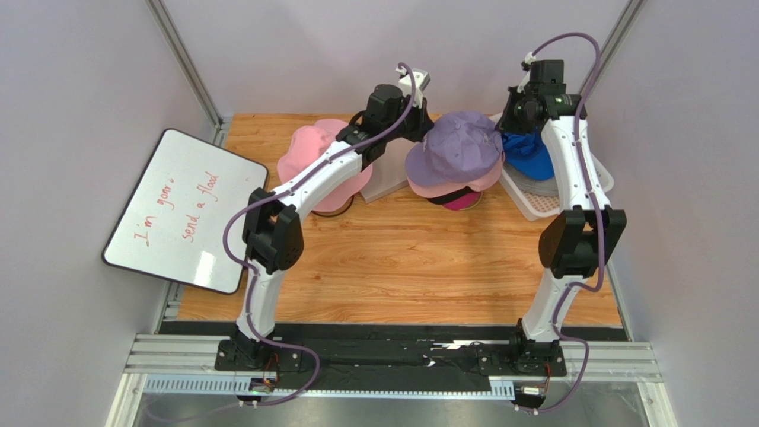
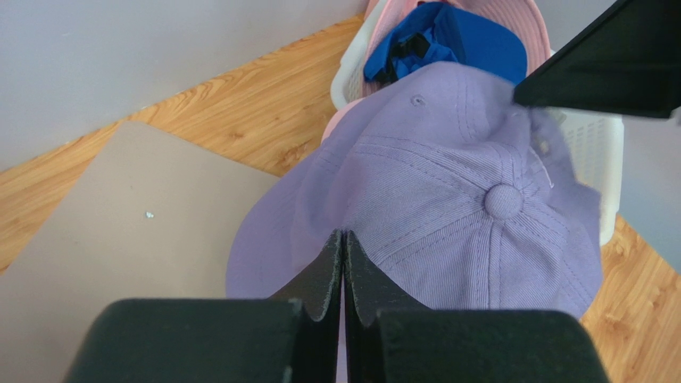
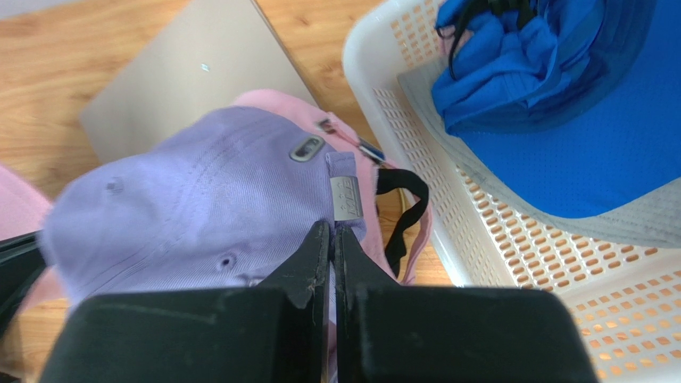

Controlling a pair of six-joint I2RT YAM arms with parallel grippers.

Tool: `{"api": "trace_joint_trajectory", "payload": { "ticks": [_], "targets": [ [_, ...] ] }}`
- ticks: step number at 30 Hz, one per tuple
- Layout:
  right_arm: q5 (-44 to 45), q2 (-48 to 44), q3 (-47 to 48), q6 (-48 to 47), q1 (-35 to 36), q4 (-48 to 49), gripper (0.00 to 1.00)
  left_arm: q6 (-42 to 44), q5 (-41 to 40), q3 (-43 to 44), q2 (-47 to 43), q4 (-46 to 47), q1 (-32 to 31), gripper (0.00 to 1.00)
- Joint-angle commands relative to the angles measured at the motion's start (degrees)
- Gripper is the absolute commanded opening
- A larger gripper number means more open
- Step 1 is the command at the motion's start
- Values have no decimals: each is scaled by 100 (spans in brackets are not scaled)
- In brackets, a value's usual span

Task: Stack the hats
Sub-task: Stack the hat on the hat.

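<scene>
Pincers: two, one on each arm, both at the lavender cap [image 2: 448, 207].
Left pincer [image 2: 343, 236]: fingers pressed together, with the tips lying on the cap's side away from the white basket [image 3: 511, 247]. Whether any cloth is nipped between them cannot be told.
Right pincer [image 3: 332, 229]: fingers likewise together, with the tips at the cap's rear edge by the strap buckle, on the side facing the basket. A pinch of cloth cannot be confirmed.
Stack: four hats on the table [image 1: 401, 258], just beside the basket. The lavender cap is on top, then a pink hat [image 1: 436, 188], a black one [image 1: 443, 200] and a magenta one [image 1: 463, 203].
Basket contents: at least three hats, one blue cap [image 3: 559, 144] lying on one grey hat [image 3: 639, 219], and a pink one.
Pink bucket hat [image 1: 312, 156]: one, beyond the stack and well apart from the basket.
Grey flat panel [image 2: 120, 231]: one, between the stack and the pink bucket hat.
Whiteboard [image 1: 183, 209]: one, the thing farthest from the basket.
</scene>
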Motion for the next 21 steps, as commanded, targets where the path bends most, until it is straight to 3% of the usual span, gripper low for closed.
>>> {"api": "trace_joint_trajectory", "payload": {
  "ticks": [1,10,21],
  "targets": [
    [493,293,-33,-118,-32,-73,0,-92,-51,468,230,-47,41,0],
    [608,338,-604,-118,-85,76,0,-75,-51,899,704,-276,41,0],
    [696,-74,-1606,-100,-129,357,0,-250,142,83,328,225,-29,0]
  ]
}}
